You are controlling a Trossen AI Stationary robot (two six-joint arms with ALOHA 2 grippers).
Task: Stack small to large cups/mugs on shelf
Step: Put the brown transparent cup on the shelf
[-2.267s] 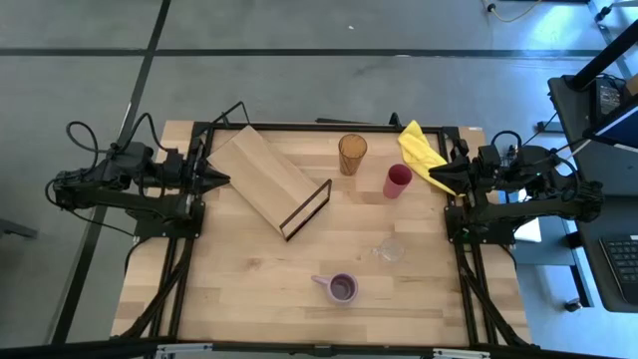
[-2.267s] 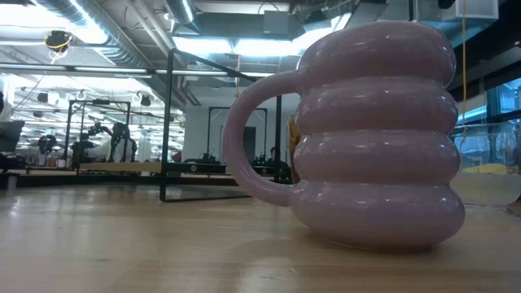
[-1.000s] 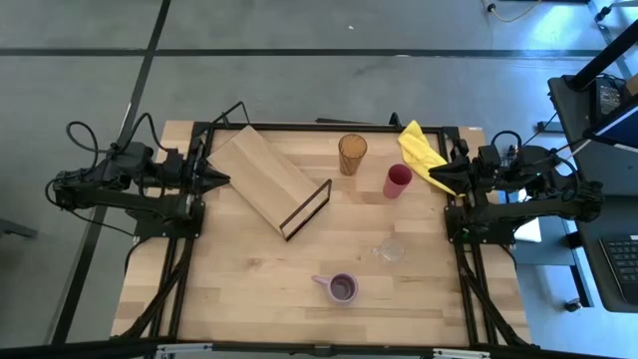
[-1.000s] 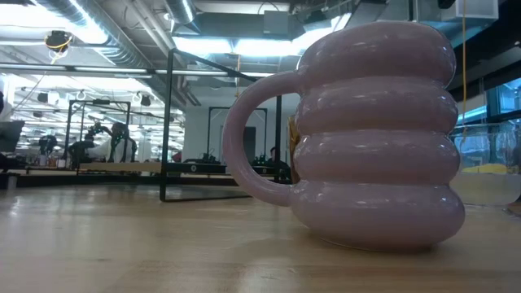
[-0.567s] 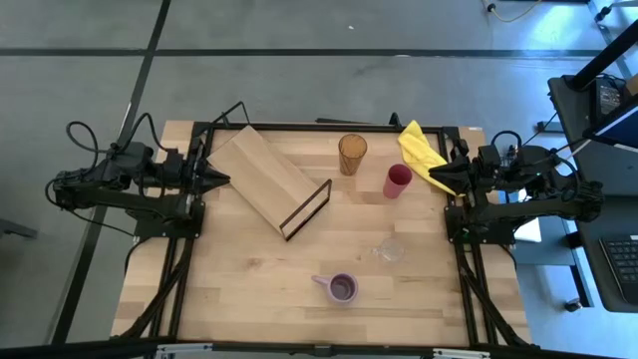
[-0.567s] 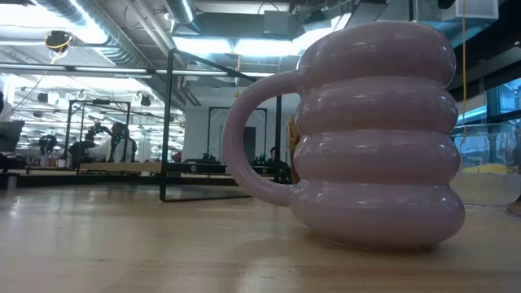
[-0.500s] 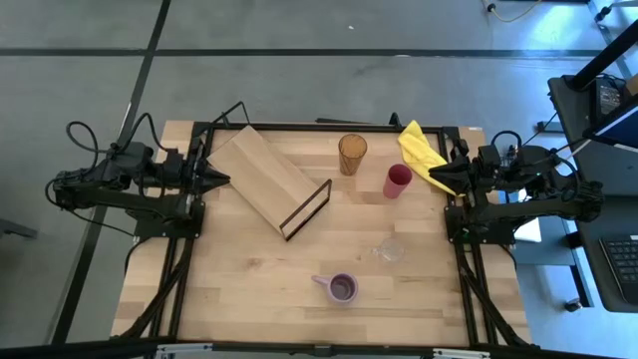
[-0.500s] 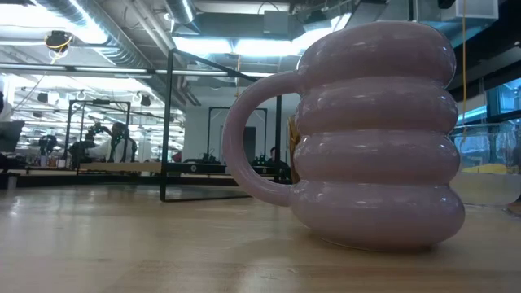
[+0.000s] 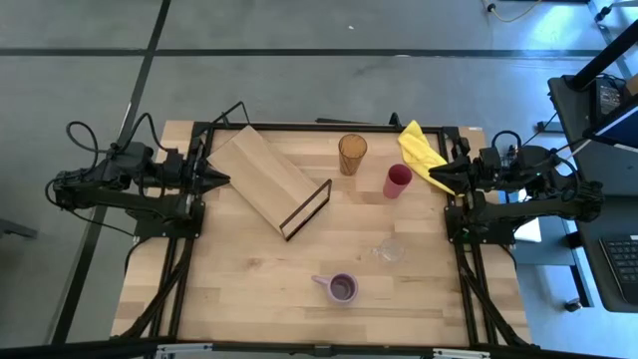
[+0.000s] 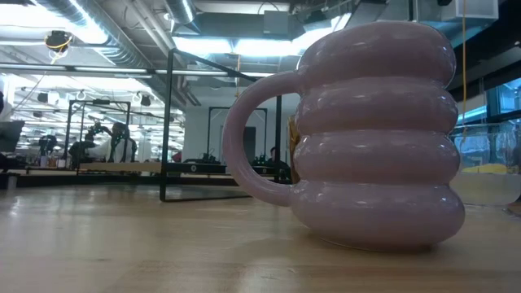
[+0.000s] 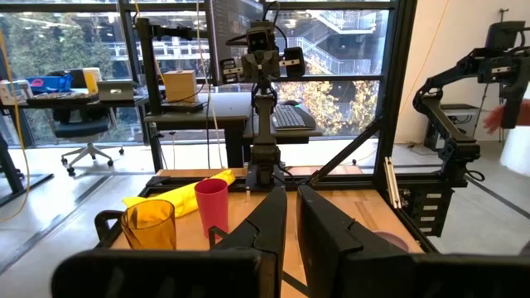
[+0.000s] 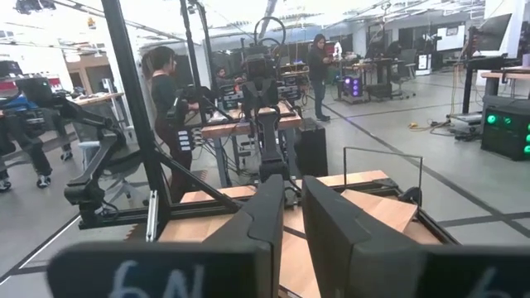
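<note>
The shelf (image 9: 261, 172), a light-brown board with a black wire frame (image 9: 307, 209) at one end, lies slantwise at the far left of the table. The amber tumbler (image 9: 352, 153) and the red cup (image 9: 397, 180) stand at the far middle. Nearer stand the small clear glass (image 9: 389, 249) and the purple mug (image 9: 342, 288), which fills the low view (image 10: 374, 138). My left gripper (image 9: 224, 180) hovers shut at the table's left edge, beside the shelf. My right gripper (image 9: 431, 176) hovers slightly open at the right edge, over the yellow cloth. Both point level toward the table's middle.
A yellow cloth (image 9: 421, 150) lies at the far right under my right gripper. Black frame bars (image 9: 329, 127) run along the table's far edge and both sides. People stand in the room beyond the table (image 12: 161, 91). Bare wood lies at the near left.
My right gripper has kept still. The cups, the shelf and my left arm have kept still.
</note>
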